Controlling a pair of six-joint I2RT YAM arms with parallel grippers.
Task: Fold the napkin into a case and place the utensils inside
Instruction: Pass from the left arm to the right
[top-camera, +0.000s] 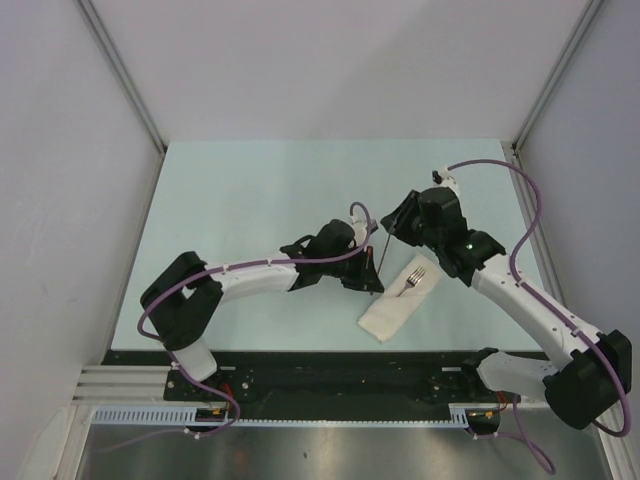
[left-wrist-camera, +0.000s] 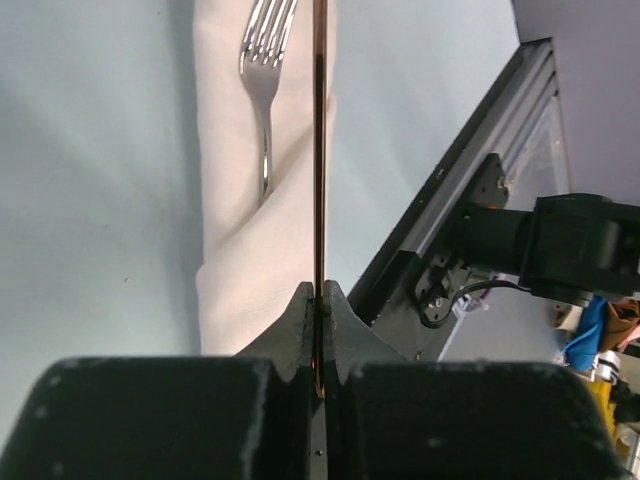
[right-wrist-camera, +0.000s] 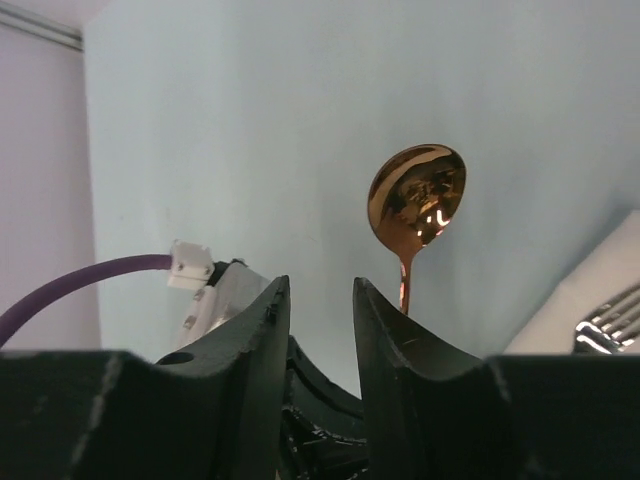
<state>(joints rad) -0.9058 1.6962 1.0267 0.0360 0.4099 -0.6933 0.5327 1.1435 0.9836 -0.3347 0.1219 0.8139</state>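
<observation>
While the left gripper (left-wrist-camera: 318, 300) is pressing its jaws tight on the thin coppery handle of the spoon (left-wrist-camera: 319, 150), that handle is running straight away from the pinch. It is crossing over the right edge of the case (left-wrist-camera: 235, 270) lying on the worktop (top-camera: 250, 190) just beyond. Further out, the right gripper (right-wrist-camera: 320, 290) is standing with its jaws spread and nothing between them, the spoon's bowl showing just past its fingertips.

I'm reading this as the second utensil on its way in. The folding looks done, the fork (left-wrist-camera: 262, 90) is already sitting in the pouch, and the spoon is not yet inside. The next move is asking the right arm to take the spoon over from the left, then line the handle up with the pocket's mouth beside the fork and slide it under the flap. It needs to do that without dragging the soft cloth along. The right gripper looks free to take the spoon.

Looking at the pieces now: the case is lying as a narrow white strip, its nearer end closed and a diagonal fold crossing the front. The silver fork's handle is tucking under that fold, tines poking out at the far end. The spoon's bowl is gleaming polished copper, rounded and mirror-bright. How high it is riding above the worktop I cannot tell.
</observation>
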